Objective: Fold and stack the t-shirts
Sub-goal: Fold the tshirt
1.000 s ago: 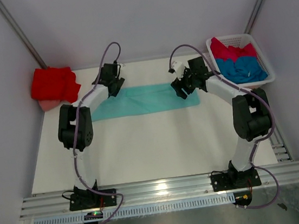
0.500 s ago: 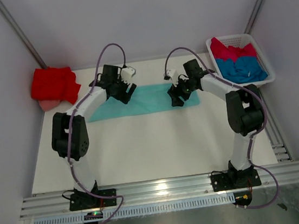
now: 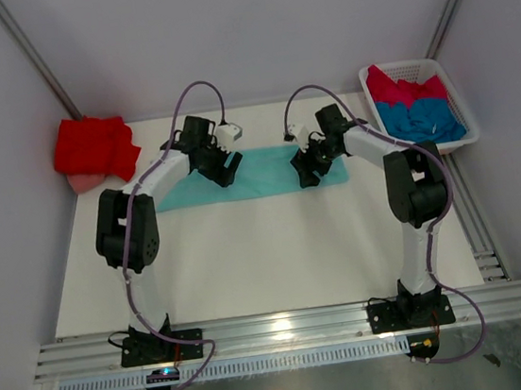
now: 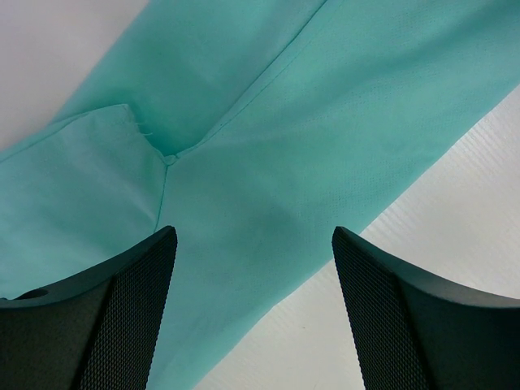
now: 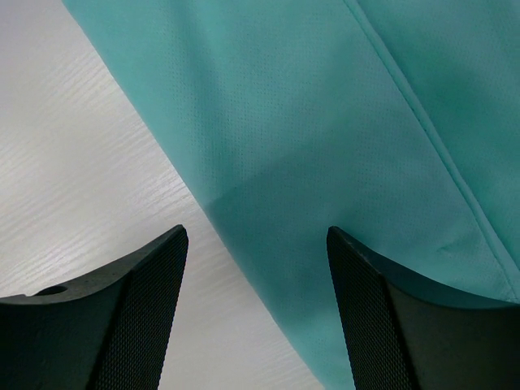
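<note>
Mint-teal t-shirt folded into a long band, flat on the white table toward its far edge. Left hand low over the band's left part, jaws spread wide, nothing gripped; in the wrist view only smooth cloth and a seam between the fingers. Right hand over the right part at the near hem, equally wide open and empty. Bright red t-shirt bunched at the far left corner. Blue t-shirt and crimson-pink t-shirt heaped in the white basket, far right.
</note>
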